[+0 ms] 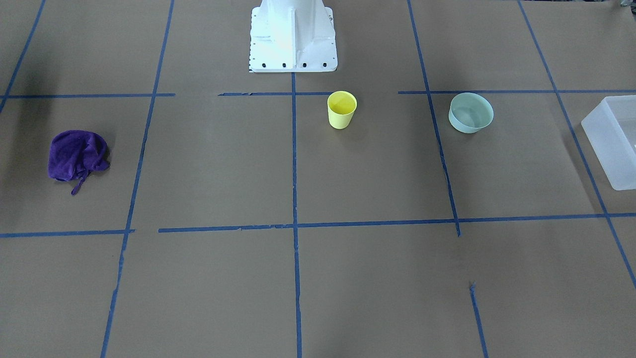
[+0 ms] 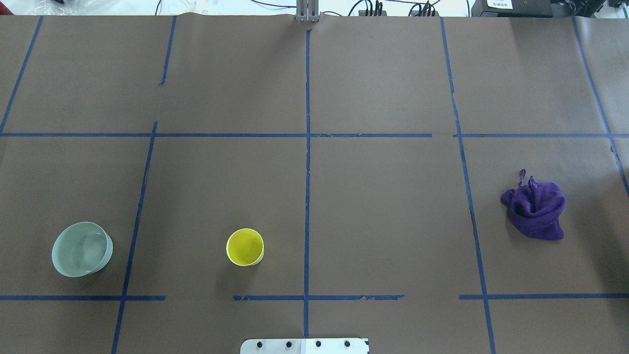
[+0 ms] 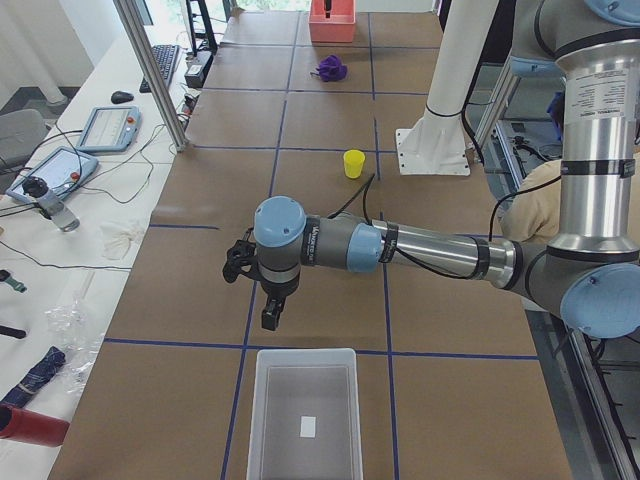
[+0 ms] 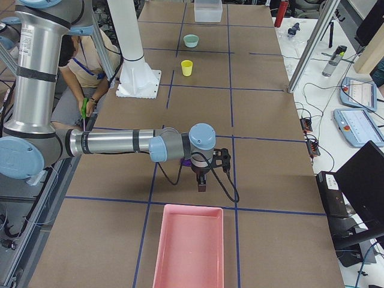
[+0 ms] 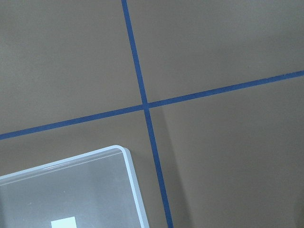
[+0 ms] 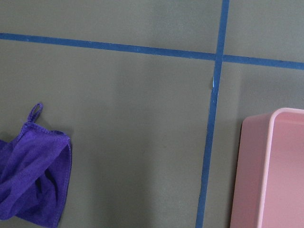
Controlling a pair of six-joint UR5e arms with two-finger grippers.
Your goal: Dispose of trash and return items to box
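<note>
Looking across from the operators' side, the yellow cup (image 1: 342,110) stands upright on the brown-papered bench (image 1: 213,164), at about five o'clock from the white robot base (image 1: 293,37). The mint-green bowl (image 1: 470,113) sits at three o'clock from the cup, well apart, with a blue tape line (image 1: 432,124) between them. Further toward three o'clock the frosted box (image 1: 613,141) is cut off by the edge. A crumpled purple cloth (image 1: 77,155) lies far out toward eight o'clock.

From overhead, the bowl is at nine o'clock from the cup, both mouth-up, and the cloth is well away toward three o'clock.

From the bench's left end, the near left arm (image 3: 420,250) reaches out low and level. The left fingers (image 3: 268,318) point down at twelve o'clock from the box, near its far rim but apart from it. I cannot tell whether they are open or closed.

From the right end, the right fingers (image 4: 202,187) hang at twelve o'clock from a pink tray (image 4: 189,252), with the cloth peeking from behind the wrist. Their state I cannot tell either.

The left wrist camera shows a corner of the box at seven o'clock. The right wrist camera shows the cloth at eight o'clock and the tray's corner at four.
</note>
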